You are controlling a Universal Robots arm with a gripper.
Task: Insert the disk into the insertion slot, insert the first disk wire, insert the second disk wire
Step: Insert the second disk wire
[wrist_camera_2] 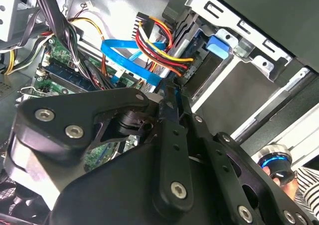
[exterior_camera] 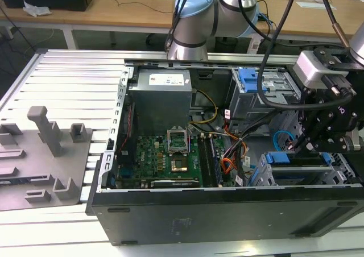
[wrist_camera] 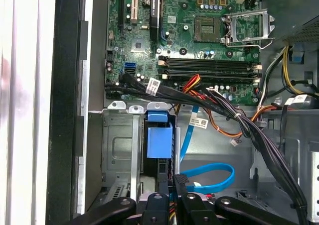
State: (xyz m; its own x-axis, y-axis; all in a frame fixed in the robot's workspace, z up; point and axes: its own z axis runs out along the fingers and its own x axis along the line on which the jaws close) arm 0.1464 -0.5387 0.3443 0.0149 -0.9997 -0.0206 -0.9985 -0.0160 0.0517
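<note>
Your gripper (wrist_camera: 172, 197) hangs over the slot (wrist_camera: 119, 150), fingertips closed narrowly, on what you cannot tell. The disk's blue tab (wrist_camera: 159, 141) sits just ahead. Cables (wrist_camera: 239, 125) crowd one side.

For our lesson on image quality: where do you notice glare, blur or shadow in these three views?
Exterior view: glare on the ribbed metal table, deep shadow inside the computer case. Second wrist view: the near gripper looks soft. First wrist view: washed-out bright strip beside the case.

A robotics lab: an opened black desktop computer case (exterior_camera: 227, 211) lies on a ribbed aluminium worktable (exterior_camera: 62, 81), with wooden desks (exterior_camera: 125, 9) behind it.
</note>
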